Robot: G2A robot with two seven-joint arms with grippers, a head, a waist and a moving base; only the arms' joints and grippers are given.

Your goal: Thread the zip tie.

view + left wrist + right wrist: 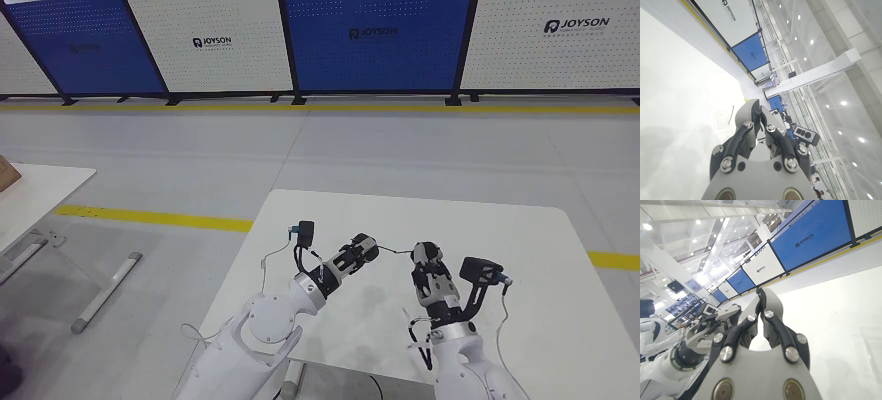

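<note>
Pinching the zip tie (757,291), left gripper (759,111) and right gripper (761,293) are both clenched tight. Both hover above the tabletop (525,235).

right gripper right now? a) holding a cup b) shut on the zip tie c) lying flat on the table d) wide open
b: the right gripper has its fingers pressed together, and the black end of the zip tie pokes out at their tips.

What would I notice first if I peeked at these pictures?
Over the middle of the white table, the left gripper and right gripper almost touch. Both are pinched shut on a thin black zip tie that runs between them. Behind the table stands a fence of big blue and white panels.
</note>
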